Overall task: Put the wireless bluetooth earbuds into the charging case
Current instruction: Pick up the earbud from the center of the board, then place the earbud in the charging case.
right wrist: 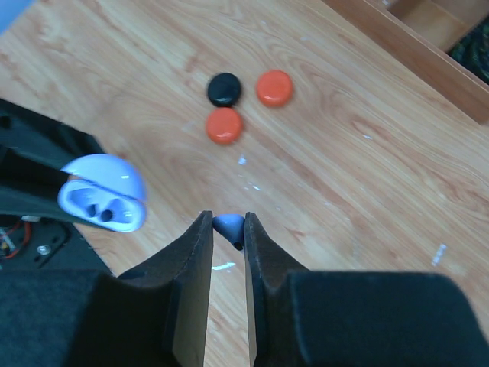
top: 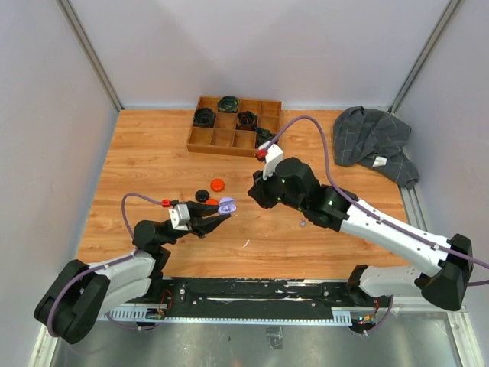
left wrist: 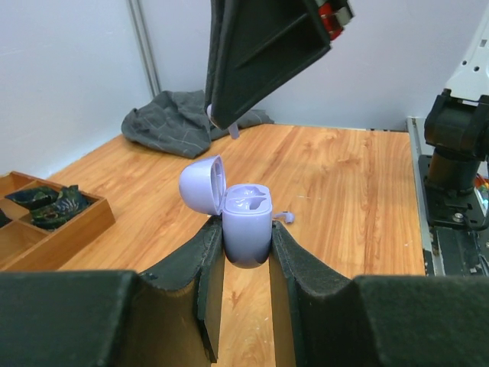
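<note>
My left gripper is shut on a pale lavender charging case and holds it upright above the table with its lid flipped open. The case also shows in the top view and in the right wrist view, with two empty sockets. My right gripper is shut on a lavender earbud. It hangs above and just behind the case in the left wrist view. A second lavender earbud lies on the table beyond the case and also shows in the top view.
Two orange-red puck cases and a black one lie on the table. A wooden divided tray with dark items stands at the back. A grey cloth lies back right. A white sliver lies near the front.
</note>
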